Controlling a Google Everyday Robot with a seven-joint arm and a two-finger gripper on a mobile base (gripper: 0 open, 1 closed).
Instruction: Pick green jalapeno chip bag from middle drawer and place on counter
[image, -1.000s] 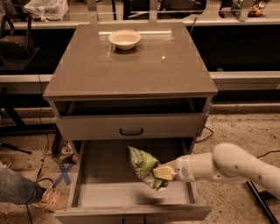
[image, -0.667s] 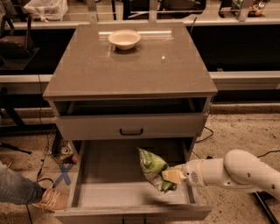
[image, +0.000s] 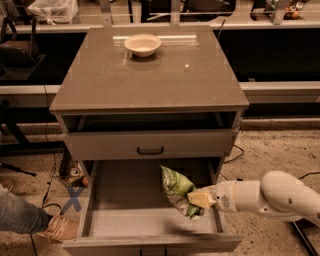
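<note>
The green jalapeno chip bag (image: 175, 187) is pinched at its lower end by the claw (image: 198, 200) and held over the right side of the open middle drawer (image: 125, 207). A white bowl (image: 143, 44) is seen on the worktop (image: 150, 80) above.

Single camera looks down from front — counter (image: 150, 82) far, end effector (image: 196, 200) gripping green jalapeno chip bag (image: 174, 184) over middle drawer (image: 127, 220).
</note>
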